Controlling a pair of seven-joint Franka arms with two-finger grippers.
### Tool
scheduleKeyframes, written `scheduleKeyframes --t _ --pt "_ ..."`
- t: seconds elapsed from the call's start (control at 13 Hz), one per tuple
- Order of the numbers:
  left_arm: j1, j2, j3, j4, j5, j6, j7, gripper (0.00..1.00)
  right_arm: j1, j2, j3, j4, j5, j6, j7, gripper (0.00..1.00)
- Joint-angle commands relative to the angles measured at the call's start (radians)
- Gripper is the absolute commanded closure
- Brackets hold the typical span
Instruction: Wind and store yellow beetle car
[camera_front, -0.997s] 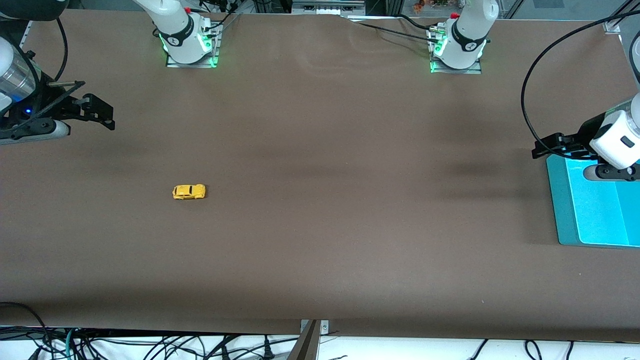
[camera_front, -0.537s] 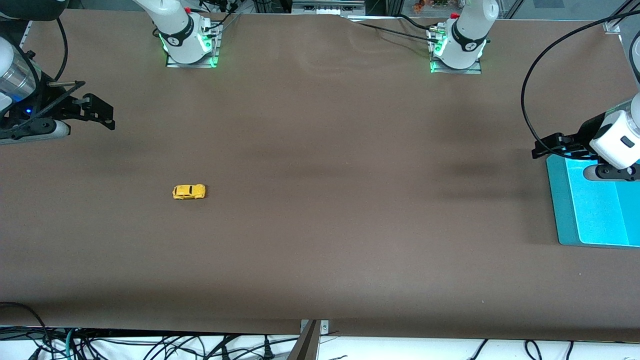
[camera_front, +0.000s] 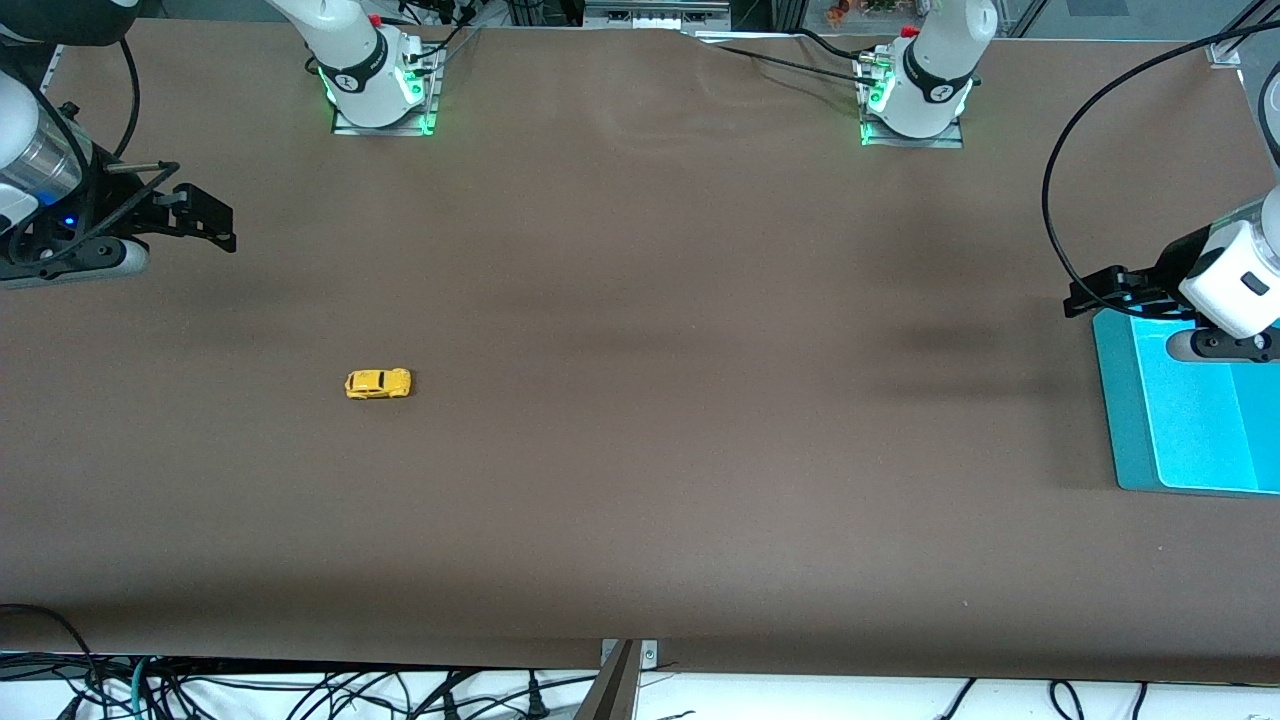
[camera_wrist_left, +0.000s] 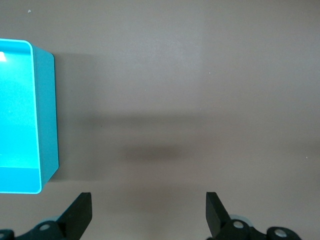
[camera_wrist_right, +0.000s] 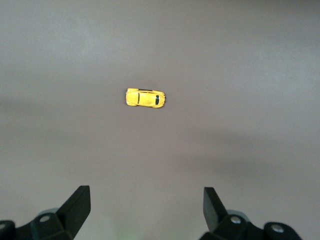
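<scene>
- The yellow beetle car (camera_front: 378, 384) sits on its wheels on the brown table (camera_front: 640, 450), toward the right arm's end, with nothing touching it; the right wrist view shows it alone (camera_wrist_right: 145, 98) on bare cloth.
- The right gripper (camera_front: 195, 215) hangs in the air over the table's edge at its own end, well apart from the car; its jaws stand wide and hold nothing, as the spread fingers (camera_wrist_right: 77, 205) show.
- The left gripper (camera_front: 1110, 290) waits over the rim of the teal bin (camera_front: 1125, 420) at the left arm's end, jaws equally wide and empty; in its wrist view the bin's wall (camera_wrist_left: 46, 115) lies just beside one finger (camera_wrist_left: 80, 212).
- Judging by this, nothing of the task is begun: the car is neither wound nor stored.
- Risks from here:
  - the car is small and rounded, so a grip placed off-centre would likely squeeze it out sideways;
  - it rolls freely, so a finger brushing it on the way down could send it off;
  - winding calls for pulling it back with the wheels pressed down, and too light a press may let them slide;
  - the bin is well apart from the car, so a weak hold could drop it on the way.
</scene>
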Motion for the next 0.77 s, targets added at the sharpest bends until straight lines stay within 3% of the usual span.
scheduleKeyframes --t 0.0,0.23,0.69 --pt "0.007 0.014 -0.007 0.029 0.017 -0.012 0.017 0.00 0.003 -0.010 0.003 -0.009 -0.012 -0.009 0.003 0.00" --pt "0.003 0.014 -0.010 0.034 0.017 -0.012 0.005 0.00 0.002 0.000 0.004 -0.058 -0.008 0.009 -0.082 0.00" --pt "-0.007 0.014 -0.012 0.043 0.015 -0.012 0.000 0.00 0.002 0.054 0.004 -0.329 -0.008 0.313 -0.607 0.00"
